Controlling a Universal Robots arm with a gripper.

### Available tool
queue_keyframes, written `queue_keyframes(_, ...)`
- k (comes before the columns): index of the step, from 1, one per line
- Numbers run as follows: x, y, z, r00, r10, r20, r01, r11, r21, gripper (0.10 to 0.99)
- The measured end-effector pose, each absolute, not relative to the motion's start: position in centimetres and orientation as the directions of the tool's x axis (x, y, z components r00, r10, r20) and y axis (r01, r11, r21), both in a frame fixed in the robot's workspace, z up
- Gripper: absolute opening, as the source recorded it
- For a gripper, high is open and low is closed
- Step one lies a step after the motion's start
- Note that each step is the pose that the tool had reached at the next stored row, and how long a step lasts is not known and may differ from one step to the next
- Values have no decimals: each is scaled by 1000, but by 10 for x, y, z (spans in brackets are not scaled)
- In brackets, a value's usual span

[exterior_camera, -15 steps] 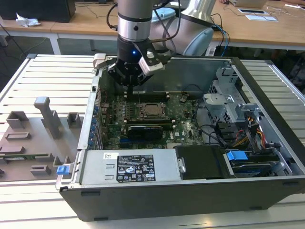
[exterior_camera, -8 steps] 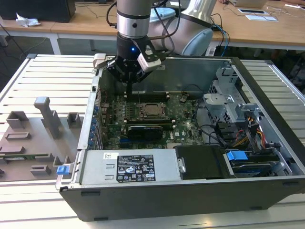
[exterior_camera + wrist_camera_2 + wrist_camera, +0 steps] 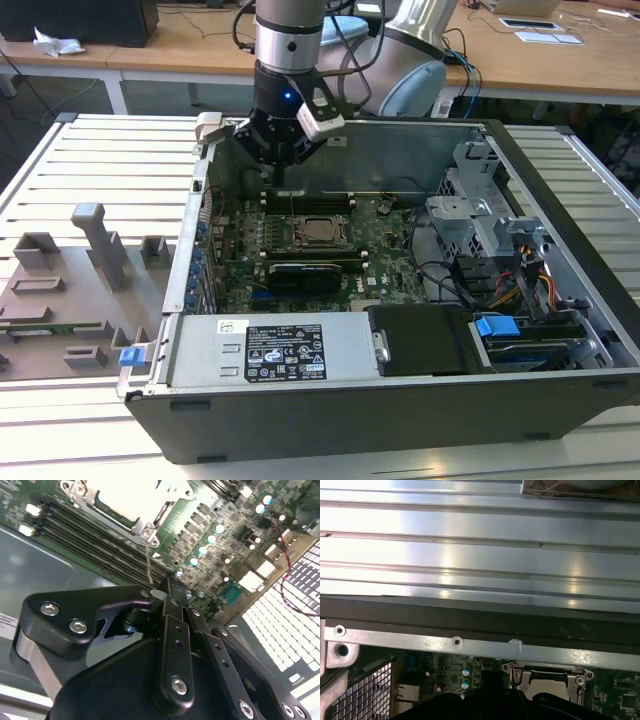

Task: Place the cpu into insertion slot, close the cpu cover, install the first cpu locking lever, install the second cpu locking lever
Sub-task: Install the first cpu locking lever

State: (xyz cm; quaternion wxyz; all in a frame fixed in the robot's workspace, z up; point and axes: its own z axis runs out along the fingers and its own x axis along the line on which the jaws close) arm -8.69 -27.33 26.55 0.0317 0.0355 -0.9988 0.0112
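One hand [image 3: 279, 170] hangs at the upper middle of the exterior view, fingers pinched together near the thin locking lever [image 3: 148, 562]. Just below it in frame, mid-board, the cpu [image 3: 319, 231] sits in the insertion slot [image 3: 296, 233], cpu cover [image 3: 166, 509] lying over it.

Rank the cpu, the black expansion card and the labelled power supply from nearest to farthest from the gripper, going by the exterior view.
1. cpu, mid-board, closest to the gripper.
2. black expansion card, one row further toward the camera.
3. labelled power supply, nearest the camera, farthest away.
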Motion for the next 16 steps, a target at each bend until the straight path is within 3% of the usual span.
queue_keyframes(16, -58, -271, 258, -995, -70, 71, -72, 997, -20, 106)
